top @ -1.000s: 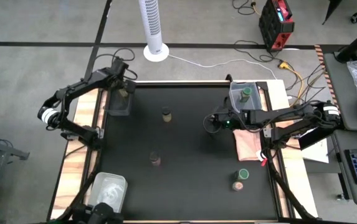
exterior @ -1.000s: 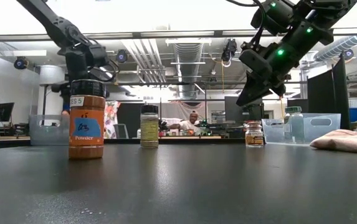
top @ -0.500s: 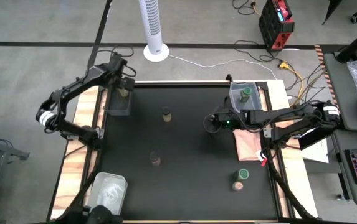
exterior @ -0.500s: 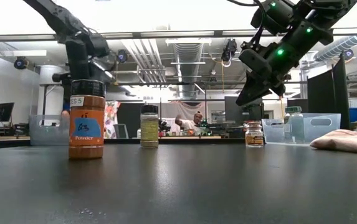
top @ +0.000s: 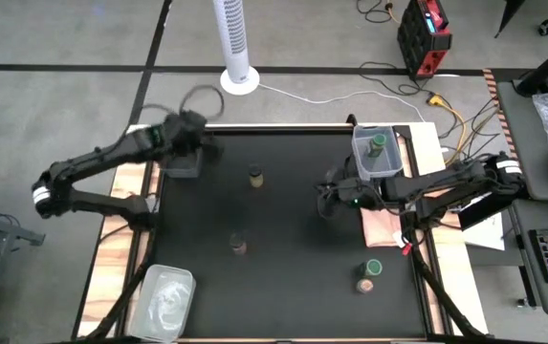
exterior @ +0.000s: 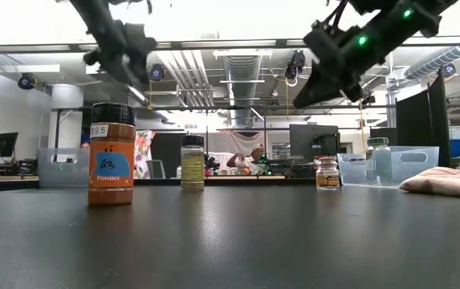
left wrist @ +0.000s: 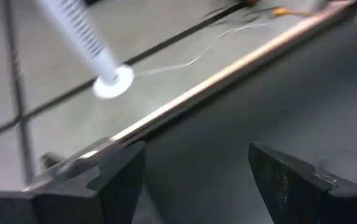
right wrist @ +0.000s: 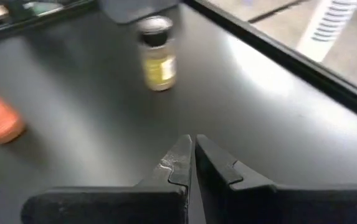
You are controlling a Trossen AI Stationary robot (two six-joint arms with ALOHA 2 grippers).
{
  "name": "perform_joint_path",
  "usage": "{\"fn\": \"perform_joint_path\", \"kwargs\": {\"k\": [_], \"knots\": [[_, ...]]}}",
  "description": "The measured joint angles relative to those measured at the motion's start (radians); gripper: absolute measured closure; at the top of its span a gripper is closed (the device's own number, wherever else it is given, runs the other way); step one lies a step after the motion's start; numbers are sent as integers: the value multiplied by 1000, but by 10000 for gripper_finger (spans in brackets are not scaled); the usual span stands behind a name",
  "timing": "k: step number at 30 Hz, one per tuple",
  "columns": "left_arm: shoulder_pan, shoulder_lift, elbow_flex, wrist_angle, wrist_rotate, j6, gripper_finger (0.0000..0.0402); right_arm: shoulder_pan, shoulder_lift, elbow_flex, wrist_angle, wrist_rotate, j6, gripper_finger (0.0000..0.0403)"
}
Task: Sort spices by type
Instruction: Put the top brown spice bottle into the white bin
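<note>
Four spice jars stand loose on the black table (top: 293,287); a green-lidded jar (top: 376,145) already sits in the clear tub (top: 361,162) at the right rear corner. Every loose jar is upright, long axis vertical.

Loose jars, high view: yellow-content jar (top: 255,177) toward the rear centre; orange-labelled jar (top: 239,245) mid-table, left of centre; green-lidded jar by the front right edge (top: 374,268), standing alone; a small jar near the right gripper.

Right gripper (top: 323,203): fingers pressed together, nothing held, hanging above the table right of centre. In its wrist view the closed tips (right wrist: 189,163) point toward the yellow-content jar, which stands ahead and well apart; the orange-labelled jar lies off to one side, farther still.

Left gripper (top: 197,143): over the left rear corner at the grey bin (top: 183,168), fingers (left wrist: 119,180) parted about halfway, nothing between them. Wrist view shows only table edge and floor past the fingers; no jar in line.

Judgement: the yellow-content jar lies between the two grippers, about equally near each. The right one already faces it but must open before it can grasp. The front-right jar is clearly the right arm's side; the orange-labelled jar is about equally far from each gripper.

A pink cloth (top: 384,222) lies at the right table edge under the right arm.
</note>
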Motion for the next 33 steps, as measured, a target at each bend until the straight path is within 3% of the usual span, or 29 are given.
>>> {"fn": "perform_joint_path", "kwargs": {"k": [5, 9, 12, 15, 22, 28, 33], "knots": [[-366, -19, 0, 0, -126, -86, 135, 95, -1, 7, -8, -1, 6, 390], [-628, 6, 0, 1, -151, -131, 135, 164, -2, 7, -95, -7, 87, 390], [-792, 44, 0, 0, -180, -169, 135, 184, -2, 7, -194, -9, 204, 390], [-908, 84, 0, -1, -295, -232, 135, 182, -2, 7, -280, -5, 321, 390], [-1013, 182, -1, 0, -327, -352, 136, 155, -2, 7, -409, -3, 482, 390], [-1003, 251, -1, 5, -368, -368, 136, -11, 2, 7, -413, -8, 470, 390], [-1000, 271, 2, 18, -449, -368, 136, -182, 6, 7, -357, 1, 365, 390]]}}
